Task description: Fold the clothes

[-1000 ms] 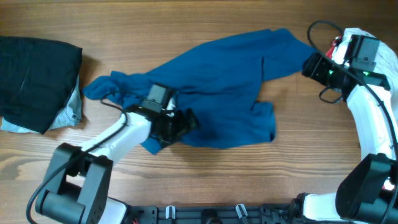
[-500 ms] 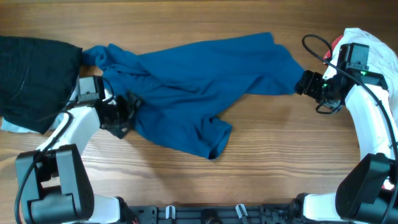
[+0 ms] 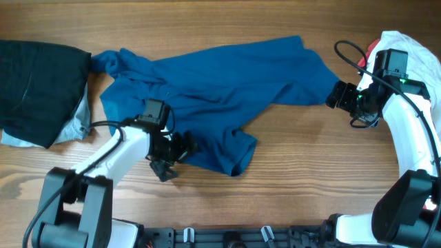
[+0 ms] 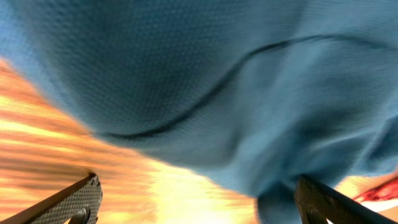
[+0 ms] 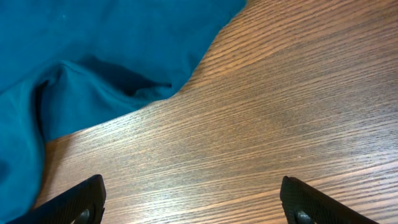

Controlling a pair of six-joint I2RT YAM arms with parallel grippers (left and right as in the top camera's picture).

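The left gripper (image 4: 196,190) stands wide, with a finger at each lower corner of its wrist view and nothing gripped between them. This view is blurred, so I cannot say if a finger touches the fabric, but it seems that blue cloth lies just ahead of the jaws and bare wood below them. The right gripper (image 5: 191,190) is also spread apart and empty. Between its fingers I see only the wood grain, and the cloth edge lies a little ahead of them.

The polo shirt (image 3: 220,83) lies crumpled and not yet folded across the middle of the table (image 3: 310,172). It runs from near the far-left corner toward the right edge, and one flap hangs toward the near edge. I judge that both grippers wait at opposite ends of the shirt to take new holds and spread it flat.

The left arm reaches from the near-left corner diagonally inward, with its wrist bent low over the shirt's near-left border. The right arm rises from the near-right corner, follows the right edge and turns inward, pointing at the shirt's right end.

A black garment (image 3: 34,83) rests at the left edge, touching the shirt.
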